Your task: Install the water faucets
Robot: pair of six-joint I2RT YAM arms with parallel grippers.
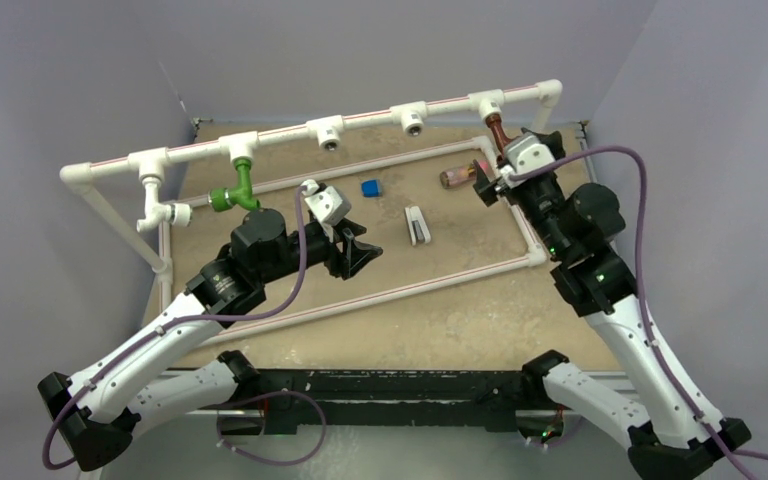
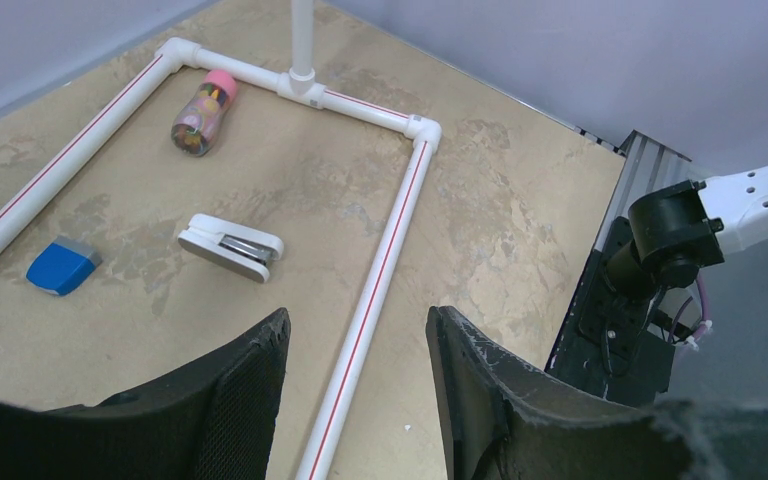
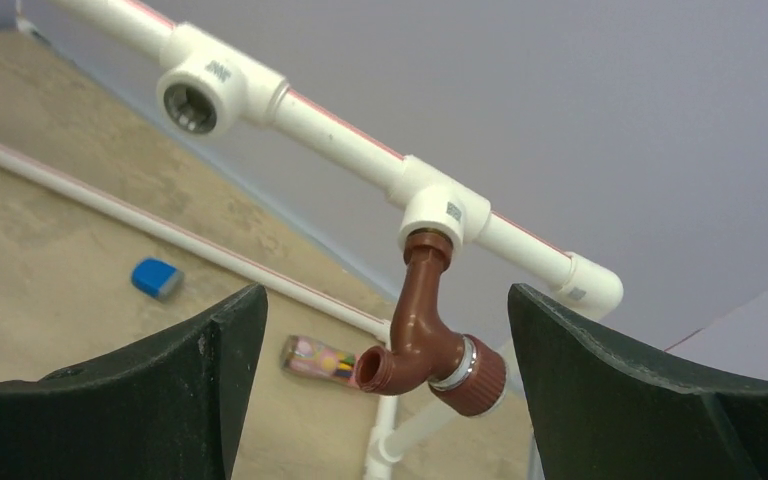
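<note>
Tan mottled table (image 1: 440,310), grey-lilac walls all round. White pipe frame (image 1: 370,118) w/ red stripe stands on it: a raised top rail at the back and a rectangle of pipe lying flat on the table.

Brown faucet (image 3: 420,330) hangs from the T at the R end of the top rail, threaded end up in the fitting, spout mouth facing the R wrist cam, knob w/ metal ring at the bottom. R gripper (image 3: 385,300) is up at that corner, jaws spread wide. Faucet shows btwn the fingers in the wrist view but neither finger touches it, nothing held.

Green faucet (image 1: 235,192) hangs from a T on the L part of the rail. White faucet (image 1: 155,212) hangs at the next T, near the L end. Two Ts (image 1: 329,132) mid-rail show bare sockets.

L gripper (image 2: 358,325) hovers above the table near the front pipe of the flat rectangle, jaws apart, nothing btwn them; that pipe runs under the gap in the wrist view.

Inside the rectangle, on the table: blue block (image 1: 370,187) near the back pipe, white clip (image 1: 417,225) mid-way, pink-capped cylinder (image 1: 457,177) on its side near the back R corner. All three lie well apart.
</note>
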